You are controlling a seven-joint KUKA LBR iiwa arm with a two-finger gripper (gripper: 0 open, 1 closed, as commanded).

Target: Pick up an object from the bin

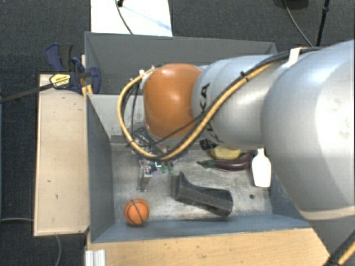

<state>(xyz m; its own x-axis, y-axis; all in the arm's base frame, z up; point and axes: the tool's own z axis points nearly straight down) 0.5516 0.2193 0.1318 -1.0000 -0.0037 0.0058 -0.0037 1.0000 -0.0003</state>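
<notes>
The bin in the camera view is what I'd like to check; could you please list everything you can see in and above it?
bin: one, grey metal, middle of the view
ball: one, orange, on the bin floor in the lower-left corner
block: one, dark grey, lying on the floor right of the ball
bottle: one, white, right side, against the arm
purple thing: one, partly hidden under the arm, kind unclear
arm: one, silver with an orange cover, reaching in from the right
claw: one, dark, low over the floor above the ball

Purple thing (234,163): partly under arm (310,126).
</notes>
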